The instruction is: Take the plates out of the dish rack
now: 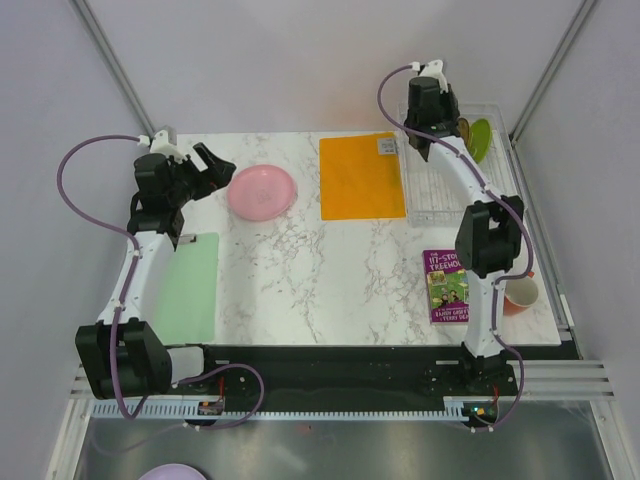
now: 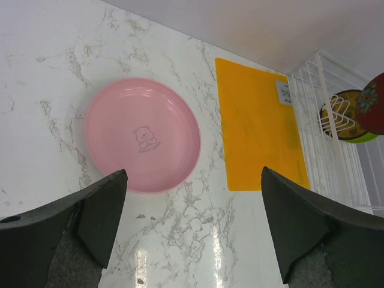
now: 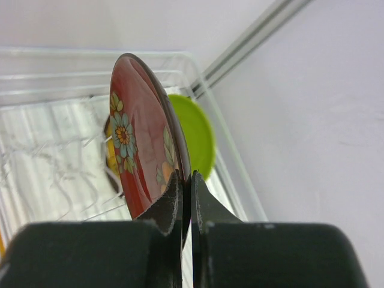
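The clear dish rack (image 1: 440,190) stands at the back right. My right gripper (image 3: 186,175) is shut on the rim of the dark red flowered plate (image 3: 138,144), which is held on edge above the rack (image 3: 48,78). The lime green plate (image 3: 195,135) stands right behind it, and a yellow plate (image 3: 111,159) shows partly on its other side. The pink plate (image 1: 262,191) lies flat on the table. My left gripper (image 2: 193,174) hovers open just left of the pink plate (image 2: 142,135), holding nothing.
An orange mat (image 1: 361,176) lies between the pink plate and the rack. A pale green mat (image 1: 188,288) lies at the left front. A purple book (image 1: 447,285) and an orange mug (image 1: 520,293) sit at the right front. A lilac plate (image 1: 172,472) shows below the table edge.
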### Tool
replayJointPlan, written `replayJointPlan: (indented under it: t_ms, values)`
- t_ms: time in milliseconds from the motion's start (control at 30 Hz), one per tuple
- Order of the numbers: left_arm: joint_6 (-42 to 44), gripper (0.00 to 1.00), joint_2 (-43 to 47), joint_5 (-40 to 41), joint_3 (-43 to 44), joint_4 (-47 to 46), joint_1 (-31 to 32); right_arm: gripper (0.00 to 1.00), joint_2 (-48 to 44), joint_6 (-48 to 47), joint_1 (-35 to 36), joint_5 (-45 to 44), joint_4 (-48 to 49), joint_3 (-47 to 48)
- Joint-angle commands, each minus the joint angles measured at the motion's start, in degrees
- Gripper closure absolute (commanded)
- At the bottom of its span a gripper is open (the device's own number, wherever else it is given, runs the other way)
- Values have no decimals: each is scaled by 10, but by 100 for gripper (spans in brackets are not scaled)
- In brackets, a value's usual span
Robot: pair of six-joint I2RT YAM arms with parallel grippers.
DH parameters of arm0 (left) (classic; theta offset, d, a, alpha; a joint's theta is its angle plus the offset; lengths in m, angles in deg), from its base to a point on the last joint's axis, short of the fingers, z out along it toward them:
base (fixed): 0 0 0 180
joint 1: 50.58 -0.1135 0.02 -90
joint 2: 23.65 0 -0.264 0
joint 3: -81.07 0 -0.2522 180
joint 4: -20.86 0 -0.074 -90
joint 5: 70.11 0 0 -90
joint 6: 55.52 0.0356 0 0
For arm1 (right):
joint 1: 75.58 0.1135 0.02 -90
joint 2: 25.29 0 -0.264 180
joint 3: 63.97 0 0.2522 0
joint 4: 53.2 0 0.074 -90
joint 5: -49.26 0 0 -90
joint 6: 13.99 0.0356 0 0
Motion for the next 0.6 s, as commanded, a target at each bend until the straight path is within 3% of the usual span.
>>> replayJointPlan:
  t_ms: [0,67,333,567]
  values:
    - [21,0,2,-12,-1,5,1,100,-105,-27,-2,-65,85,-19]
    - [17,0,-7,-26,1,0,1,100,-134,4,4,-45,57,-27]
    - [-16,0,-69,-112,3,-62,1,100,-235,175,41,211,-63,-99]
    - [-86,0,-125,-200,-5,-164,8,100,-259,355,55,460,-37,-178]
